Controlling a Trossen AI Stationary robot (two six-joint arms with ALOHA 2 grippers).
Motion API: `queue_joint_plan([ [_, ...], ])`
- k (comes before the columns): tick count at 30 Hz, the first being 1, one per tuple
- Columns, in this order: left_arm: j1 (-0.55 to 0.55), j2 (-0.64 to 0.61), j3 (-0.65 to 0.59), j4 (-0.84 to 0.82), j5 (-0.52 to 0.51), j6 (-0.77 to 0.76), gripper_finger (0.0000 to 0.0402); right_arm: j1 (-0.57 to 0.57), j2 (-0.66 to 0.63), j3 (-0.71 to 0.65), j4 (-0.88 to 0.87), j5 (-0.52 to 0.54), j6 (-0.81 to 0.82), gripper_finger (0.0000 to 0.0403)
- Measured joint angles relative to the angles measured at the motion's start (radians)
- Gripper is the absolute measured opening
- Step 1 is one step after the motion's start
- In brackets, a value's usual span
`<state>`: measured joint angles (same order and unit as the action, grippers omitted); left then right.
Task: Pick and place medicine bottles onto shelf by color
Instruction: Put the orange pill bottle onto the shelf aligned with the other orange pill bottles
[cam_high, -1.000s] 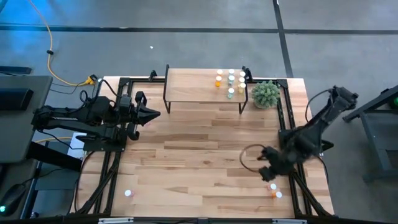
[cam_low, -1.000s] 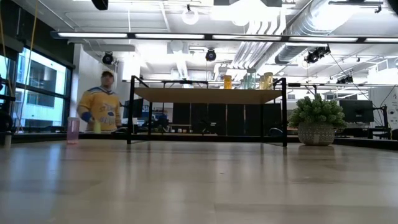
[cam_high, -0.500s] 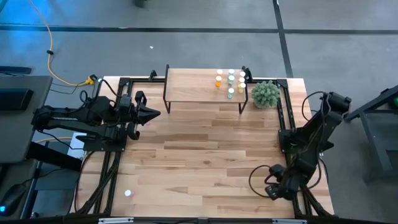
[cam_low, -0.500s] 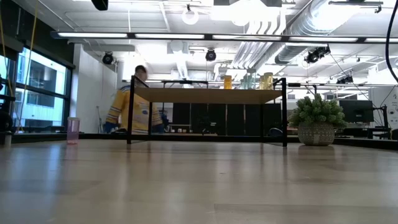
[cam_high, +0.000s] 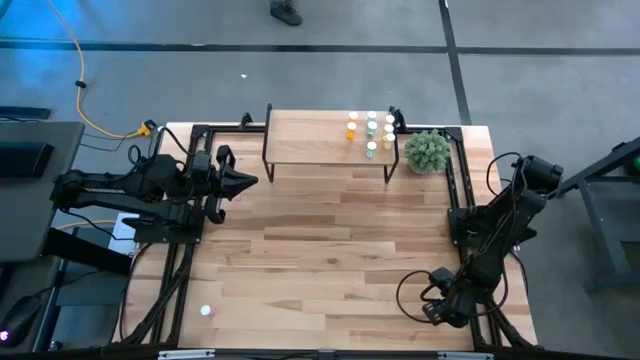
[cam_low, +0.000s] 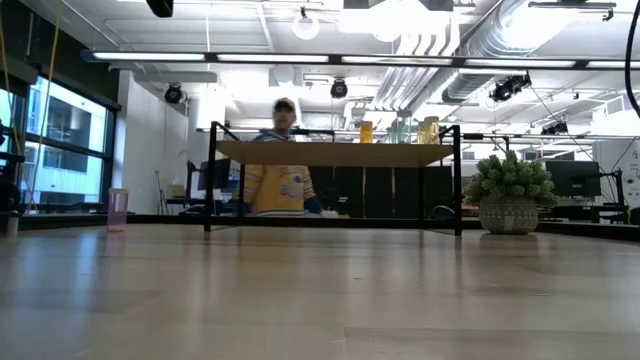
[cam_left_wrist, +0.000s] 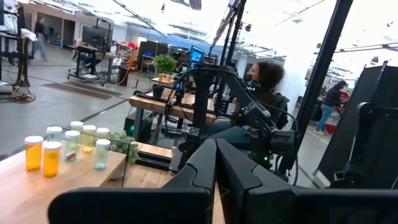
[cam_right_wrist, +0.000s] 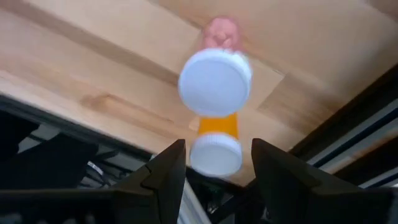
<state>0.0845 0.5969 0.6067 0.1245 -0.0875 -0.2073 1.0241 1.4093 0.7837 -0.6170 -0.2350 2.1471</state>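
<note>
My right gripper (cam_right_wrist: 214, 165) hangs fingers apart over the orange bottle (cam_right_wrist: 217, 142) and pink bottle (cam_right_wrist: 215, 78) at the tabletop's (cam_high: 330, 240) 5 o'clock corner. I'd center on orange only, avoid nudging pink. Left gripper (cam_high: 243, 182) closed, idle at 9 o'clock.

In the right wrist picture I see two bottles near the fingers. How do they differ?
The pink bottle lies farther from the right gripper; the orange bottle sits between its open fingers. The pink bottle's cap looks larger and hides most of its body; the orange bottle also shows little body. Both stand upright on the table and have white caps.
</note>
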Motion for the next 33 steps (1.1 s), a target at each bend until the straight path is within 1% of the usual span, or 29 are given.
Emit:
queue_joint_plan([
  [14, 0.0, 0.0, 0.0, 0.0, -0.003, 0.0, 0.0, -0.003, 0.005, 0.0, -0.004, -0.006, 0.002, 0.0172],
  [17, 0.0, 0.0, 0.0, 0.0, -0.003, 0.0, 0.0, -0.003, 0.005, 0.0, -0.004, -0.01, 0.002, 0.0159],
  [25, 0.0, 0.0, 0.0, 0.0, -0.003, 0.001, 0.0, -0.003, 0.005, 0.0, 0.007, -0.013, -0.001, 0.011],
  [30, 0.0, 0.0, 0.0, 0.0, -0.003, 0.0, 0.0, -0.003, 0.002, 0.001, 0.061, -0.034, -0.051, 0.0103],
  [33, 0.0, 0.0, 0.0, 0.0, -0.003, 0.0, 0.0, -0.002, 0.004, 0.039, 0.083, -0.033, -0.113, 0.0102],
])
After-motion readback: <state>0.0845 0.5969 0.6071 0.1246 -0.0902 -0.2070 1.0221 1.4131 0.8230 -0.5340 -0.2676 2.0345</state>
